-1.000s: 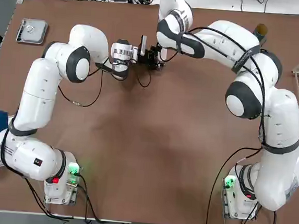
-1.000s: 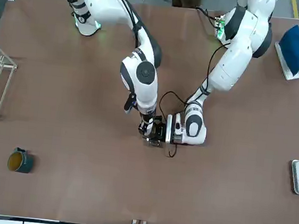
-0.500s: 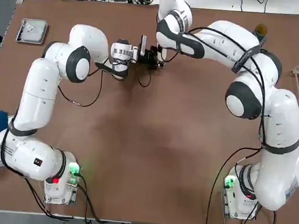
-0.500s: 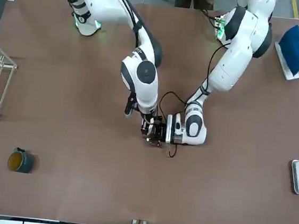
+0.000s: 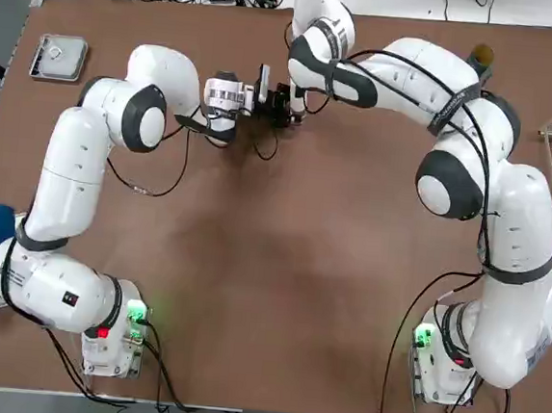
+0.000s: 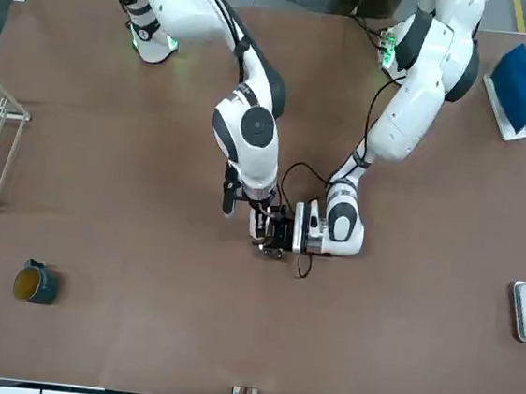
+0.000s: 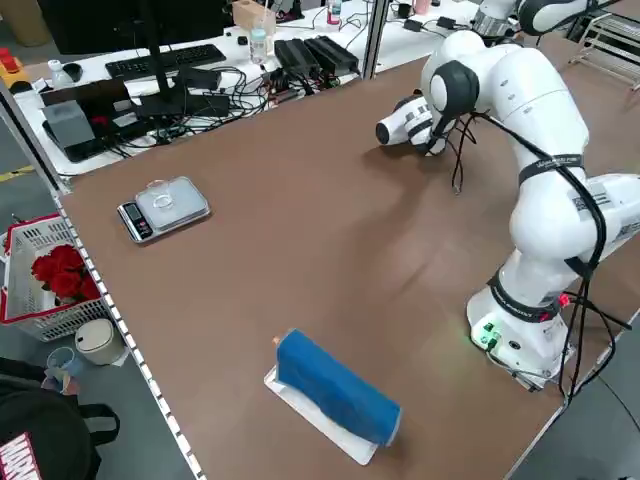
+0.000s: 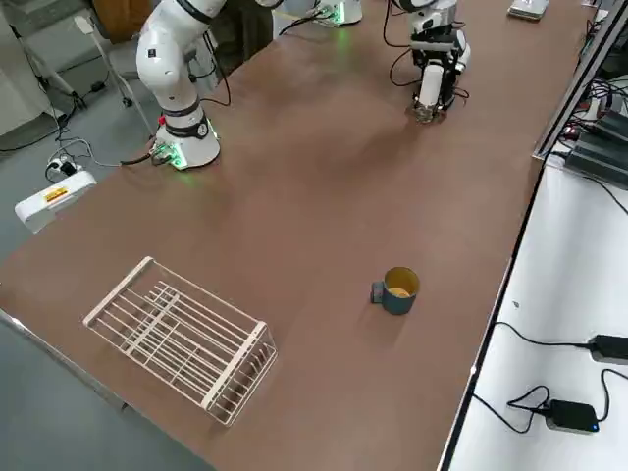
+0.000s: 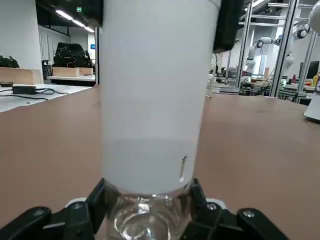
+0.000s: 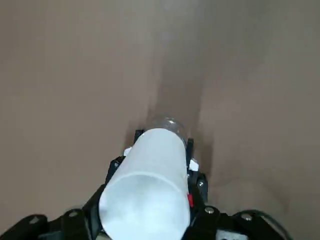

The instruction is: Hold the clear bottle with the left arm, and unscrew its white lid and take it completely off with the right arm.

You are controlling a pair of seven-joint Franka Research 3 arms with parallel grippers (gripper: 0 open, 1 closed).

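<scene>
Grippers meet at the far middle of the table (image 5: 252, 262), where we find both arms reaching in toward one point. From overhead, the left gripper (image 5: 263, 99) lies level, its silver-white wrist pointing toward the right gripper (image 5: 285, 106), which comes down from above on the end of the right arm; in the front view the two dark tools, left gripper (image 6: 289, 235) and right gripper (image 6: 271, 238), are touching or nearly so.

In the left wrist view we see the black fingers (image 9: 95, 202) of the left gripper closed on the clear bottle (image 9: 145, 220), clamping its glass body on both sides just below the white lid (image 9: 152, 90). The bottle is held upright above the table with the lid on top of it.

In the right wrist view we see the white lid (image 10: 150, 180) rising between the right gripper's fingers (image 10: 112, 172), which press on its sides; a sliver of the clear bottle (image 10: 170, 123) shows beyond the lid's lower end. We cannot tell from these views whether the lid is fully seated on the bottle or partly unscrewed.
</scene>
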